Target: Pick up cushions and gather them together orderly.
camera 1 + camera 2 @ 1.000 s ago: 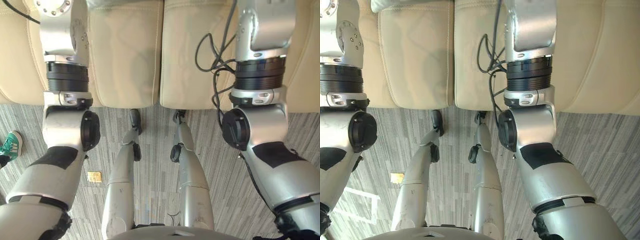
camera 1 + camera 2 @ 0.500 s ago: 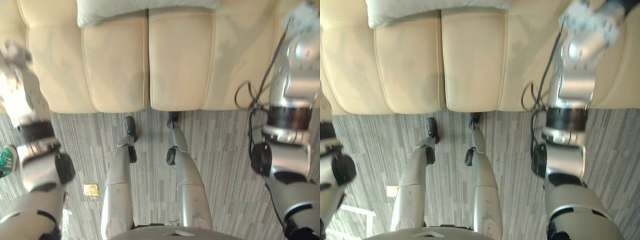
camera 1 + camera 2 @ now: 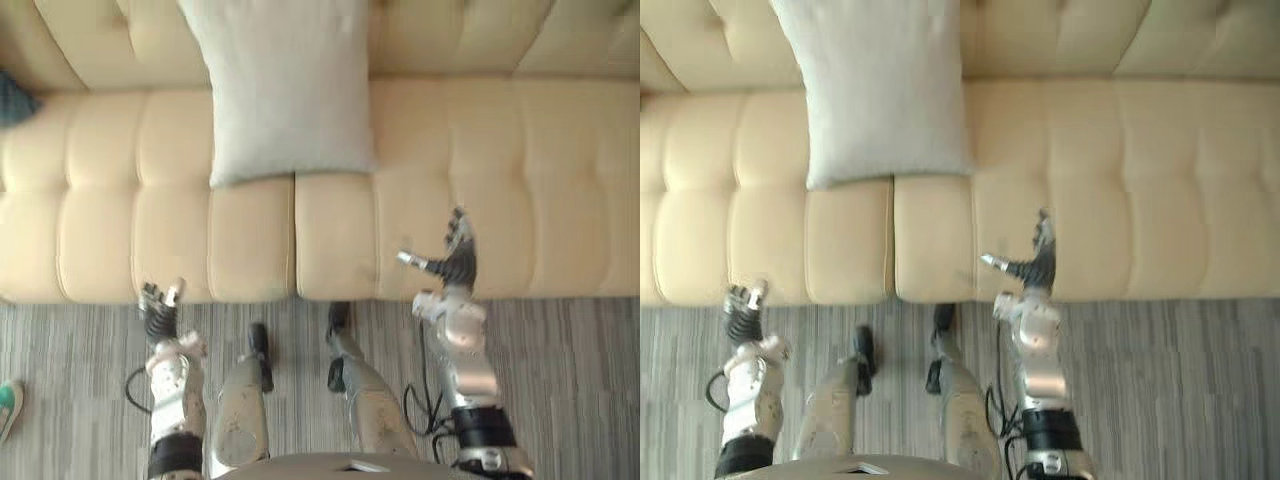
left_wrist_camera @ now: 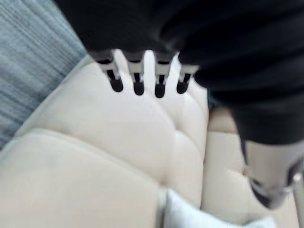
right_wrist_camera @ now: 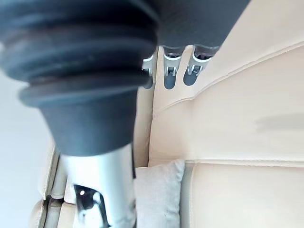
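Arms were lowered since the earlier frame. Left hand [image 3: 158, 310] and right hand [image 3: 455, 270] are held with fingers straight, empty. Grey cushion [image 3: 285, 95], ahead between them, is judged light and soft; opposite side edges should be gripped.

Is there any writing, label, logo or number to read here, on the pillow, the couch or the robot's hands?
None: nothing readable here. The pale grey cushion is plain, the cream sofa shows only seams and tufts, and the left hand and right hand bear no marks I can make out.
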